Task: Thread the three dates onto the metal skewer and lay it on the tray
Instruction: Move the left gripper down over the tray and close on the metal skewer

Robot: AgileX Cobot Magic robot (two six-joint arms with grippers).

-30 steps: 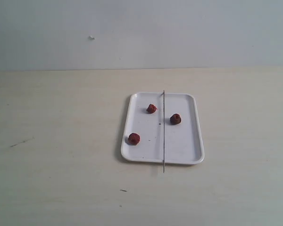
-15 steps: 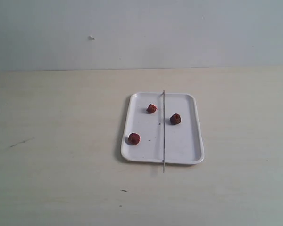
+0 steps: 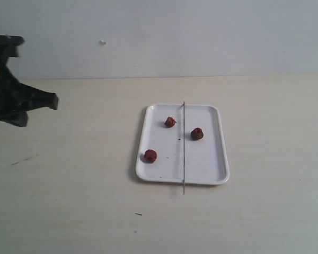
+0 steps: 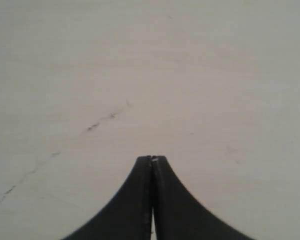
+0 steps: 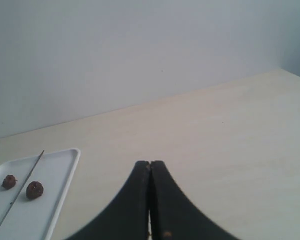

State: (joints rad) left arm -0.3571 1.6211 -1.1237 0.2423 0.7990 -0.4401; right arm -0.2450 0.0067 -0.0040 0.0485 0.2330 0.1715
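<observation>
The white tray [image 3: 204, 169] lies on the table right of centre. Three dates rest on it: one near the far left [image 3: 170, 122], a darker one [image 3: 197, 134] right of the skewer, and one at the near left [image 3: 150, 156]. The metal skewer [image 3: 184, 148] lies lengthwise across the tray, overhanging both short rims. My left gripper [image 3: 53, 101] is at the far left edge, well away from the tray, and shut on nothing [image 4: 151, 159]. My right gripper [image 5: 150, 163] is shut and empty; its view shows the tray [image 5: 65, 170], the skewer [image 5: 20, 192] and two dates [image 5: 34, 190] [image 5: 9, 181].
Pale wooden tabletop [image 3: 69, 201] with a thin dark scratch [image 3: 22, 159] on the left and a small dark mark [image 3: 139, 214] near the front. A plain light wall [image 3: 201, 37] stands behind the table.
My left arm has come into the exterior view at the far left. The tray, dates and skewer have not moved.
</observation>
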